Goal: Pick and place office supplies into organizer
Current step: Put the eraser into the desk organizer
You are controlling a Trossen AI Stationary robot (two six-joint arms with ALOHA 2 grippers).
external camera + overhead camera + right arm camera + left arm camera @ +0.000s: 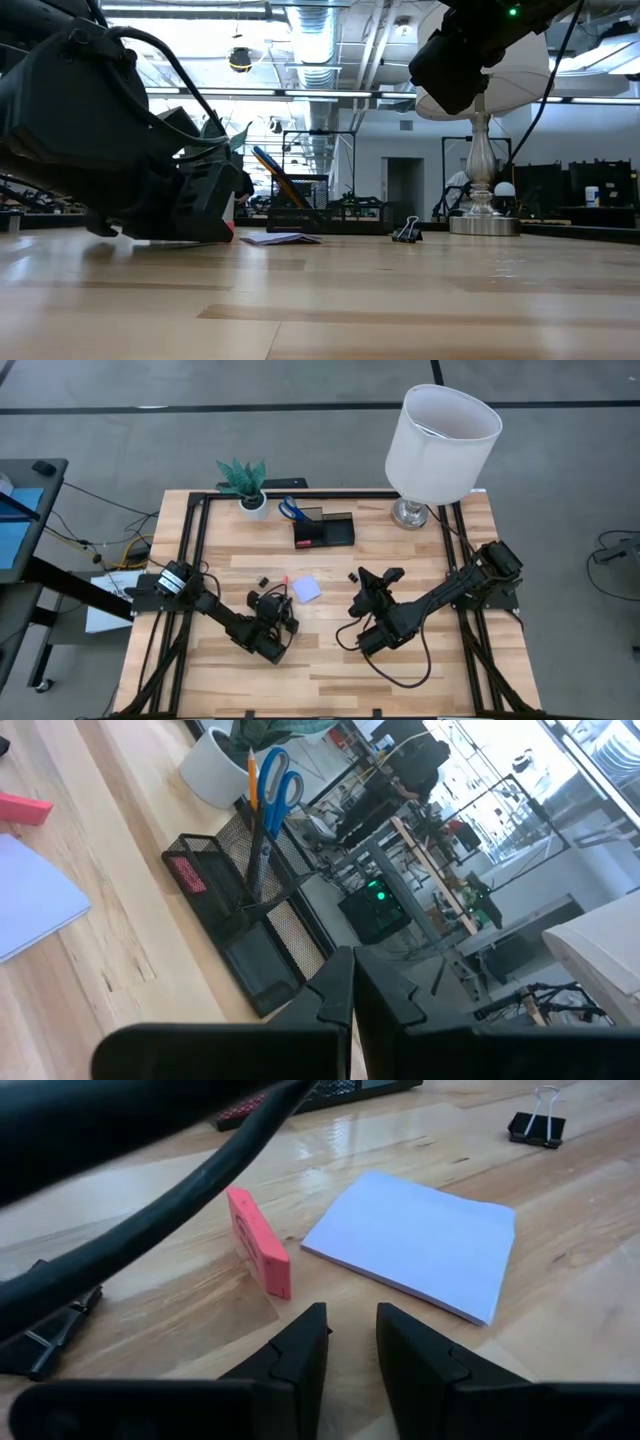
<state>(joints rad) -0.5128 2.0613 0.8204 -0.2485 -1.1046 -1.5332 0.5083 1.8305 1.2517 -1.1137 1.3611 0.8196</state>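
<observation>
My left gripper (350, 1330) sits low over the table, open by a narrow gap with nothing between its fingers. Just ahead of it a pink eraser (258, 1240) stands on its long edge beside the pale note pad (415, 1240), which lies flat. One black binder clip (537, 1125) lies beyond the pad, another (40, 1340) beside the gripper. The black mesh organizer (240, 910) stands at the far side, with blue-handled scissors (270, 790) upright in its taller compartment. My right gripper (350, 985) hangs shut and empty above the table, right of the pad (306, 590).
A white pot with a green plant (245, 485) stands left of the organizer (323, 530). A lamp with a white shade (440, 440) stands at the far right. Bare wood stretches along the near half of the table.
</observation>
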